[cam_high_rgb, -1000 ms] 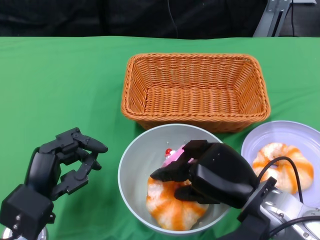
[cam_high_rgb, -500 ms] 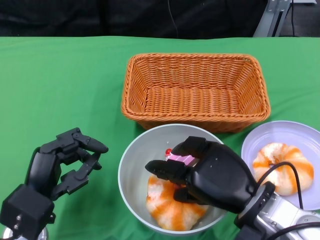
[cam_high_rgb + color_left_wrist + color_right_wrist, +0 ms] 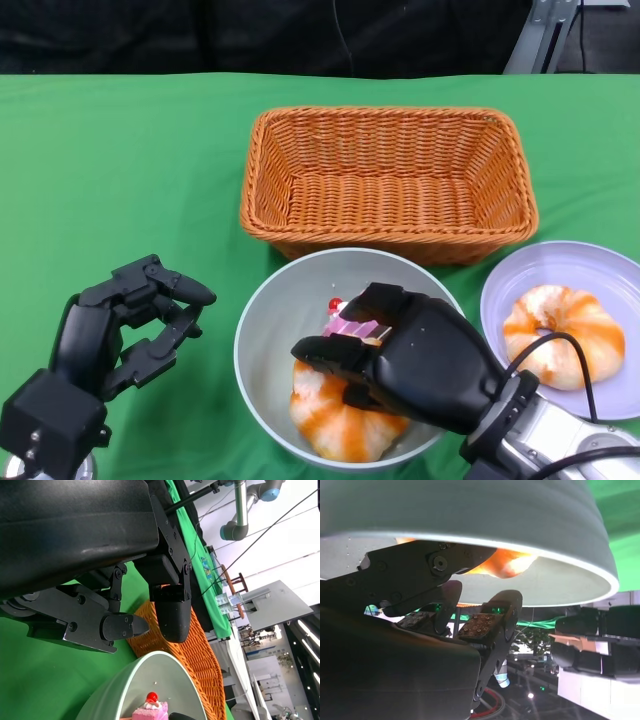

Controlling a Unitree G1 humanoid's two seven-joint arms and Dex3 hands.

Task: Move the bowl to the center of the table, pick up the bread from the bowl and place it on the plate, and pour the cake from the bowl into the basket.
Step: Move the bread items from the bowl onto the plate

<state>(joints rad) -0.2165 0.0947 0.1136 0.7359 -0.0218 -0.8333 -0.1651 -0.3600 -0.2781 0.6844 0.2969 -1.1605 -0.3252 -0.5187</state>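
The pale grey bowl (image 3: pixel 258 322) stands at the front middle, just before the basket (image 3: pixel 390 180). It holds an orange-and-white bread (image 3: pixel 335 428) and a pink cake (image 3: pixel 346 318) with a red cherry. My right hand (image 3: pixel 415 360) reaches over the bowl's near right rim, its fingers spread low over the bread and beside the cake. The right wrist view shows the bowl (image 3: pixel 520 520), a bit of bread (image 3: pixel 502 562) and my fingers (image 3: pixel 485 625) apart with nothing between them. My left hand (image 3: pixel 125 325) hovers empty to the left of the bowl, fingers loosely curled.
A lilac plate (image 3: pixel 600 268) at the front right carries another orange-and-white bread (image 3: pixel 555 330). The wicker basket has nothing in it. The left wrist view shows the bowl rim (image 3: pixel 150 672), the cake (image 3: pixel 150 711) and the basket (image 3: pixel 187 655). Green cloth covers the table.
My right hand has slid left and lower over the bread in the bowl. The picture has shifted slightly. The left hand has not moved.
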